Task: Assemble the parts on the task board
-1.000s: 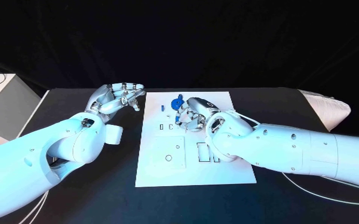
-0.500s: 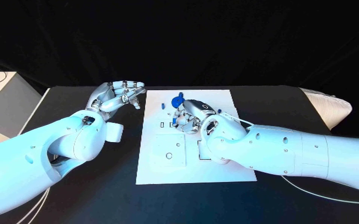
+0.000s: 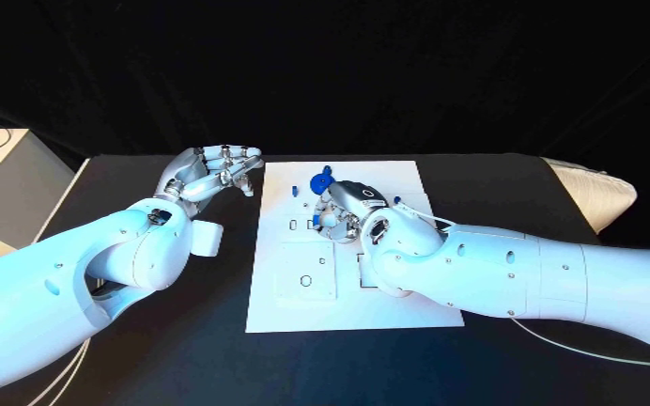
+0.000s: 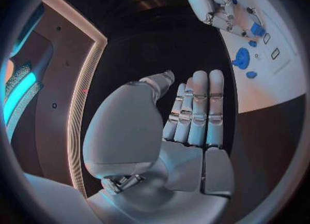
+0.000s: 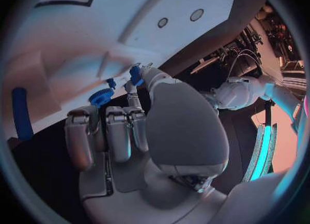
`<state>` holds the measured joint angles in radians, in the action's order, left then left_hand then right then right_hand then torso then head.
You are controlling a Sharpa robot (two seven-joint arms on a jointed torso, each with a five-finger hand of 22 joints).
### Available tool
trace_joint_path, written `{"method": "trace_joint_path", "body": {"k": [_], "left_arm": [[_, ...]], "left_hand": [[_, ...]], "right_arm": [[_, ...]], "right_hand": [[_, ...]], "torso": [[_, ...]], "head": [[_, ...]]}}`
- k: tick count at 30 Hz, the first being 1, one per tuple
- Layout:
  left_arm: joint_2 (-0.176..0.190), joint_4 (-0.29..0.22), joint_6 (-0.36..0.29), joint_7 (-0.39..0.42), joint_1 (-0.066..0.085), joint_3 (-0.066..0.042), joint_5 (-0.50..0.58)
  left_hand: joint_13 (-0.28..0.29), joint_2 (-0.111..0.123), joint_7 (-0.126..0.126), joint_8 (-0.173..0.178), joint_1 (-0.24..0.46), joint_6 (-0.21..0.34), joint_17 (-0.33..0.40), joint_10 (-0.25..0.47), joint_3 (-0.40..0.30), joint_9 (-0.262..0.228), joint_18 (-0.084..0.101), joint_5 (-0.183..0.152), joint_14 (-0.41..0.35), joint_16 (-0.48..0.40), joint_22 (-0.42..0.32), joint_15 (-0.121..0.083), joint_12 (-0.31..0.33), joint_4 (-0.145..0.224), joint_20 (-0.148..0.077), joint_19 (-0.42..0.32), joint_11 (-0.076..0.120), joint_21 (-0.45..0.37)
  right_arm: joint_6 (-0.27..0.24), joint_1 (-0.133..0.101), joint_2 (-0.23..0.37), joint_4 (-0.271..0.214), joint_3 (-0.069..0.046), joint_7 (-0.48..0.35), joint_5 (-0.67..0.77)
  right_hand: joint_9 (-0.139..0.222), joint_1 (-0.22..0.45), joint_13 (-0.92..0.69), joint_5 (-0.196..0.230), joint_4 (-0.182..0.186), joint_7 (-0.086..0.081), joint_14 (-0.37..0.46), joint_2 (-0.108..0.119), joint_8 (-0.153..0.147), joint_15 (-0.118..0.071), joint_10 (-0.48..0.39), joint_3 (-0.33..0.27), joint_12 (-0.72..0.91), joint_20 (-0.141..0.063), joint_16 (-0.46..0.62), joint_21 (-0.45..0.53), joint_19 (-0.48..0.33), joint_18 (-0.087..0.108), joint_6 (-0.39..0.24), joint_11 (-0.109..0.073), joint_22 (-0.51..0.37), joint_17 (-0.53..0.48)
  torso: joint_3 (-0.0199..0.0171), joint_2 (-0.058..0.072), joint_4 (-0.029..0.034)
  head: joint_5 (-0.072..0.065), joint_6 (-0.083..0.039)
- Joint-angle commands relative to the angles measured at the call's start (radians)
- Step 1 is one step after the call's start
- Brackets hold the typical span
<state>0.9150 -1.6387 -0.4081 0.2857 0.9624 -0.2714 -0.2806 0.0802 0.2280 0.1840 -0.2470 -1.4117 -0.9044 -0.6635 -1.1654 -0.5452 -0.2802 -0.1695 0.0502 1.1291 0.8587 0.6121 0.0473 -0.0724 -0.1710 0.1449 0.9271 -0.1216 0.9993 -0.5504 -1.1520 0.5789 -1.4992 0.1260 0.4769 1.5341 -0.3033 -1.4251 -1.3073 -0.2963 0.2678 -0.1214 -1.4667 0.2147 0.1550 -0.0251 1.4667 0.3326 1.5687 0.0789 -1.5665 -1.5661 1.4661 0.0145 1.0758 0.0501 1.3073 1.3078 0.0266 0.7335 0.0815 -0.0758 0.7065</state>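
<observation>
Pinching a small blue part point(image 5: 136, 74) over the white task board point(image 3: 407, 317), the right hand point(image 3: 346, 207).

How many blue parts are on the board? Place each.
4: a gear near the far edge, a peg left of it, a small piece between gear and right hand, a fourth piece pinched in that hand. More may be hidden.

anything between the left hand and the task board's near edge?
Nothing: head view shows bare black table between the left hand and the task board.
</observation>
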Motion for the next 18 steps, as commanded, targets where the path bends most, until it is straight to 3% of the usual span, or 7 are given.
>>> {"method": "trace_joint_path", "body": {"k": [1,18], "left_arm": [[-0.002,-0.002,0.018,0.004,0.000,-0.001,-0.001],[-0.002,0.000,0.018,0.002,0.000,-0.001,-0.001]], "left_hand": [[0.002,-0.001,0.005,0.005,0.011,-0.002,0.001,0.001,-0.007,-0.001,-0.014,0.000,-0.005,0.005,0.002,0.001,0.001,-0.002,0.001,-0.005,-0.001,0.003],[0.002,-0.001,0.005,0.005,0.014,-0.002,0.001,0.001,-0.008,-0.002,-0.014,0.000,-0.006,0.007,0.003,0.001,0.001,-0.001,0.002,-0.007,-0.001,0.006]], "right_arm": [[0.032,0.001,-0.003,0.003,0.001,0.025,0.057],[0.046,0.006,-0.008,0.009,0.002,0.032,0.069]], "right_hand": [[0.001,0.014,-0.263,-0.003,0.006,0.000,-0.104,0.000,0.004,-0.001,0.104,-0.003,0.002,-0.001,-0.004,-0.005,0.105,-0.014,0.001,-0.008,0.263,0.263],[0.001,0.022,-0.263,-0.006,0.009,0.000,-0.104,0.006,0.005,-0.001,0.104,-0.007,0.002,-0.001,-0.004,-0.005,0.105,-0.014,-0.001,-0.007,0.263,0.263]], "torso": [[-0.0001,0.000,0.0005],[-0.0005,0.000,0.0009]], "head": [[0.000,0.001],[0.005,0.004]]}}
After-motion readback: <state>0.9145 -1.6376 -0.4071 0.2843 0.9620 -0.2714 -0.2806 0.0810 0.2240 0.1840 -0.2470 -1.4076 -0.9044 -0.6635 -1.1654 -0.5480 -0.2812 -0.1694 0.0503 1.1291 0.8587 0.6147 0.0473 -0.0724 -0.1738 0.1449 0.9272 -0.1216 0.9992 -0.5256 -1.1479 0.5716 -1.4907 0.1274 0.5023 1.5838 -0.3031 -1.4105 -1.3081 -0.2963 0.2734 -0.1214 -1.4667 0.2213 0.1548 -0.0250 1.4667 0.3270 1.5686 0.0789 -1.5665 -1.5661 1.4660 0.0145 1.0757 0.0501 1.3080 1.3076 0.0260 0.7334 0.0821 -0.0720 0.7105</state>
